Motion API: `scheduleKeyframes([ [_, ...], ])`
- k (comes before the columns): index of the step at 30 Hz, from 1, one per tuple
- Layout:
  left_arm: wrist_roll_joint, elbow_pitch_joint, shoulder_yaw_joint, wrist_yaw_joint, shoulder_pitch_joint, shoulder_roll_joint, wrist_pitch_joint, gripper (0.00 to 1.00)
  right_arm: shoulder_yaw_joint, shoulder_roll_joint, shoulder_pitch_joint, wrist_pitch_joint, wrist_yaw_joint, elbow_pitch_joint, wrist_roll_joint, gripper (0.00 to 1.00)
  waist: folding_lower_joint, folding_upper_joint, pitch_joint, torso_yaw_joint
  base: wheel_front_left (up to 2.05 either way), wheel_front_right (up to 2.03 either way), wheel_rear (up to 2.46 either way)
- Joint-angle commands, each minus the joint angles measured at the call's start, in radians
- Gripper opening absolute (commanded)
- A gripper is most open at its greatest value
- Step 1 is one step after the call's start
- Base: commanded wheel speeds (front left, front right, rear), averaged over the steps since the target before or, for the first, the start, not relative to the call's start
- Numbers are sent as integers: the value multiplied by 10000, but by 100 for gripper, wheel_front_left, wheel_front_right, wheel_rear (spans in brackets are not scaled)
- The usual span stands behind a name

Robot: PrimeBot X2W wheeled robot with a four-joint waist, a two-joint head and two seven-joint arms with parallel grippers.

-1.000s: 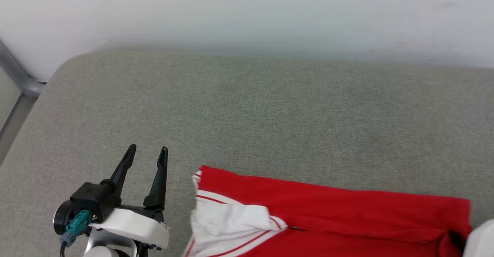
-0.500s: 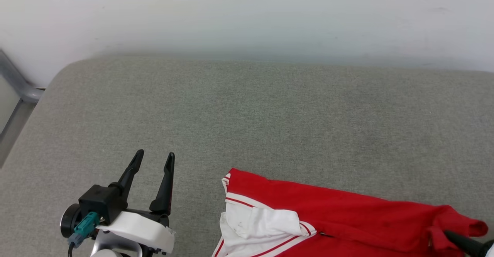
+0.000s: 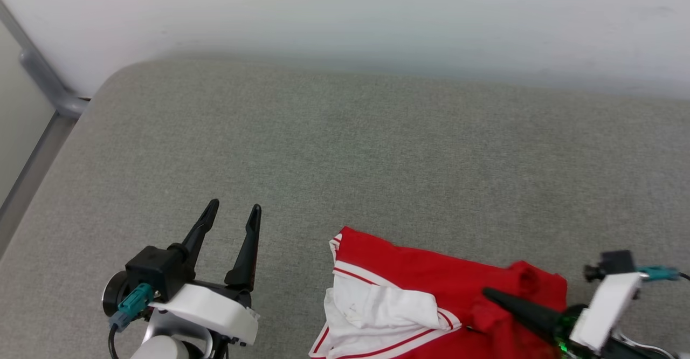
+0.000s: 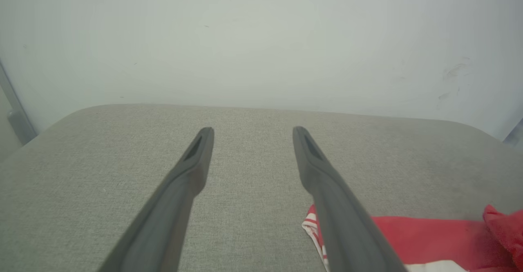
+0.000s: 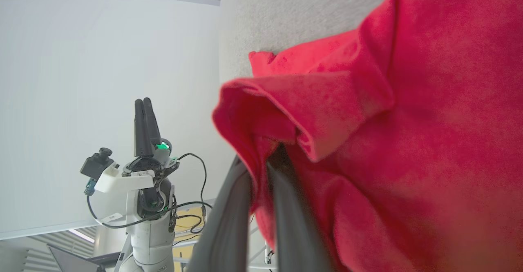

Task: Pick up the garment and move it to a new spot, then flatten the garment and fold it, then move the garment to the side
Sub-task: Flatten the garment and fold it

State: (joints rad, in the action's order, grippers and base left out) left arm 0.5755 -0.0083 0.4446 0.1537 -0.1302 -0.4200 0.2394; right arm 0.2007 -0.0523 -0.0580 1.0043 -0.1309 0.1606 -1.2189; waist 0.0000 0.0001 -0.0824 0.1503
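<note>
Grey cushion [image 3: 377, 149], right gripper [image 3: 488, 293] pinching garment [image 3: 420, 270]

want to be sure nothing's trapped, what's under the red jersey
The grey cushion shows past the jersey at its far and left edges, so it lies on that. The right gripper, shut on a red fold, holds its right end bunched up. Whatever lies beneath the flat middle is covered.

Lab-like room: grey padded surface [image 3: 377, 149] against bare wall [image 3: 377, 14].

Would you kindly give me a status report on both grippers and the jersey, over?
Right gripper shut on jersey edge. Left gripper open, off the fabric. Jersey bunched on grey cushion. No obstacle seen.
</note>
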Motion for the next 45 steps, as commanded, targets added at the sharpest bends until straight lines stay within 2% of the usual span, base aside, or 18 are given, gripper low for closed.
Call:
scheduleKeyframes([
  [1, 16, 40, 7, -32, -141, 65, -2, 100, -254, 33, -160, -160, 4, 51, -236, 0, 0, -1, -94, 97, 0, 0, 0],
  [9, -3, 316, 237, -406, -594, 359, 102, 100, -3278, 28, -857, -1744, 4, 897, -1118, 0, 0, -1, -540, 491, 0, 0, 0],
  [15, -12, 589, 223, -620, -857, 578, 179, 100, -4753, 24, -1393, -2977, 3, 1618, -1398, 0, 0, -1, -915, 706, 0, 0, 0],
  [16, -11, 624, 218, -647, -883, 615, 198, 100, -4914, 24, -1454, -3156, 3, 1729, -1385, 19, 0, -1, -957, 722, 0, 0, 0],
  [17, -27, 664, 218, -655, -904, 652, 192, 100, -5065, 26, -1498, -3299, 3, 1823, -1434, 100, 0, -1, -985, 735, 0, 0, 0],
  [24, -103, 902, 116, -753, -787, 729, 238, 100, -5671, 8, -1723, -4034, 3, 1692, -1057, 100, 0, -1, -867, 701, 0, 0, 0],
  [28, -158, 954, 64, -746, -680, 704, 253, 100, -5762, -233, -1744, -4958, 3, 1198, -31, 100, 0, -1, -676, 607, 0, 0, 0],
  [33, -227, 928, -1, -608, -552, 666, 255, 100, -5576, -608, -1687, -6550, 3, 832, 2021, 100, 0, -1, -420, 425, 0, 0, 0],
  [38, -245, 882, -129, -454, -358, 626, 259, 100, -4456, -1001, -1395, -7852, 3, 706, 4656, 100, 0, -1, -190, 193, 0, 0, 0],
  [45, -208, 812, -363, -280, -142, 531, 266, 100, -1921, -594, -606, -8670, 3, -416, 7976, 100, 0, -1, 1, -183, 0, 0, 0],
])
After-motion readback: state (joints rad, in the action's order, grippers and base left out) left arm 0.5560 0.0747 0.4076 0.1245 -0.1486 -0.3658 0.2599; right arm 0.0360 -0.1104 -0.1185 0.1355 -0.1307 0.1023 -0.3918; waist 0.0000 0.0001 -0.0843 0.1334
